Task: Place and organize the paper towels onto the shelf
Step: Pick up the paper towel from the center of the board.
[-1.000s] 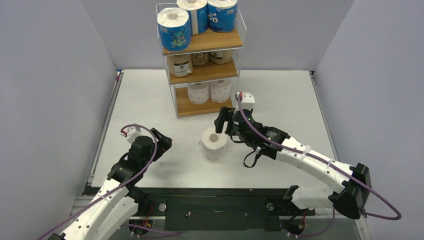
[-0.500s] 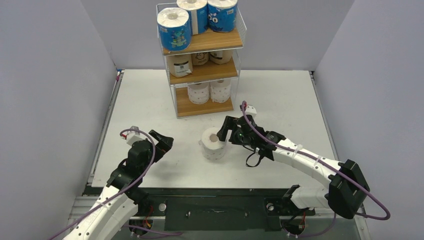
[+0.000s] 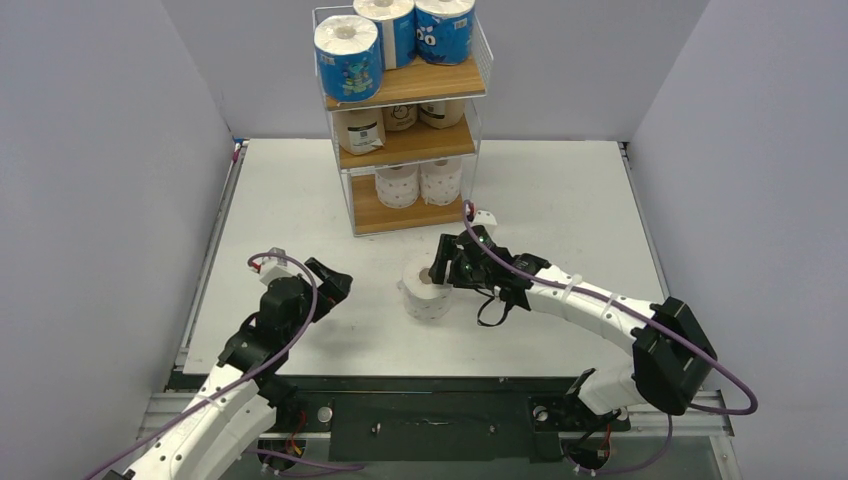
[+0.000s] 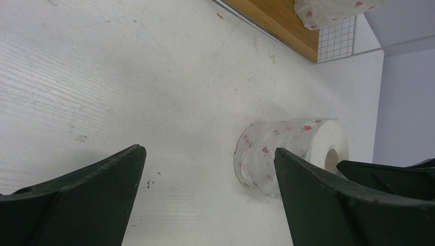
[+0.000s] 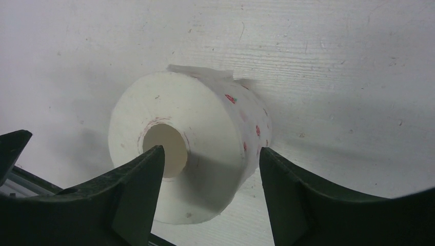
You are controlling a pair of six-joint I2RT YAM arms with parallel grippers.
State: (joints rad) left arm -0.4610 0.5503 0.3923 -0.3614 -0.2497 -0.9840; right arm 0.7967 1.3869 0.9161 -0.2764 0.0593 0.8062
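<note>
Eight paper towels (image 3: 347, 58) fill the shelf (image 3: 420, 92) at far edge of table (image 3: 560, 190); we've one to go. Last white roll (image 3: 425, 298) stands mid-table, R gripper (image 5: 210, 149) spread astride its wall, not yet pinching; L gripper (image 4: 209, 149) splayed, empty.

This is a robotics lab test cell, not a home or shop. Plain grey partition walls (image 3: 100, 180) box in a white bench (image 3: 560, 190) on three sides, with no other furnishing. Two white jointed arms (image 3: 600, 305) are bolted to a black metal rail (image 3: 430, 425) at the near edge, behind the right end effector (image 3: 440, 268), and purple cables (image 3: 745, 382) loop off them. Beyond that end effector stands a small shelf (image 3: 420, 88) of paper towels (image 3: 347, 58), set alone on the bench like a staged prop.
</note>
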